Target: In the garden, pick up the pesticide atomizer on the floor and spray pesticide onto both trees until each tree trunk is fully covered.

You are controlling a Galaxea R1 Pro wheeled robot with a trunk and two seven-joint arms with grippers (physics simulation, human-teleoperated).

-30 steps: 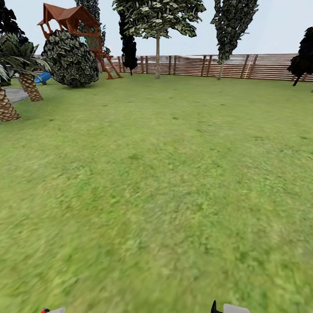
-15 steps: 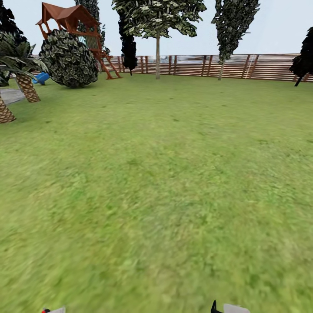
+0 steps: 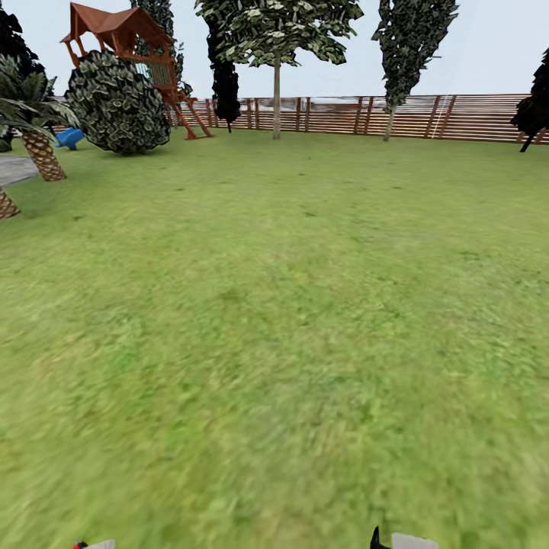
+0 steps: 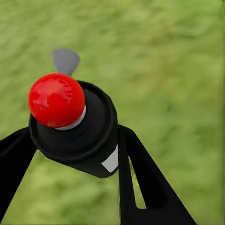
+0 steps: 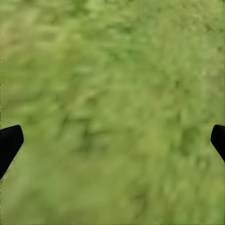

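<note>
In the left wrist view my left gripper (image 4: pixel 72 138) is shut on the pesticide atomizer (image 4: pixel 91 133), a small black bottle with a round red top and a white label patch. Its black fingers (image 4: pixel 136 173) press on both sides of the body, above blurred grass. In the head view the atomizer's red dot (image 3: pixel 76 544) peeks over the bottom edge beside the left gripper (image 3: pixel 95 545). My right gripper (image 5: pixel 112 140) is open over bare lawn, and its tip (image 3: pixel 404 542) shows at the bottom edge. The two trees and their trunks are in view.
Garden lawn (image 3: pixel 290 305) stretches to a brown slat fence (image 3: pixel 442 116). Far left are two palms (image 3: pixel 40 149), a round bush (image 3: pixel 118 103) and a red-roofed playhouse (image 3: pixel 122 30). A thin-stemmed leafy tree (image 3: pixel 276 91) and dark columnar trees (image 3: pixel 408 53) line the fence.
The whole head view has shifted: the palms, bush and playhouse slid slightly left, so the camera moved. Both grippers keep their places at the bottom edge.
</note>
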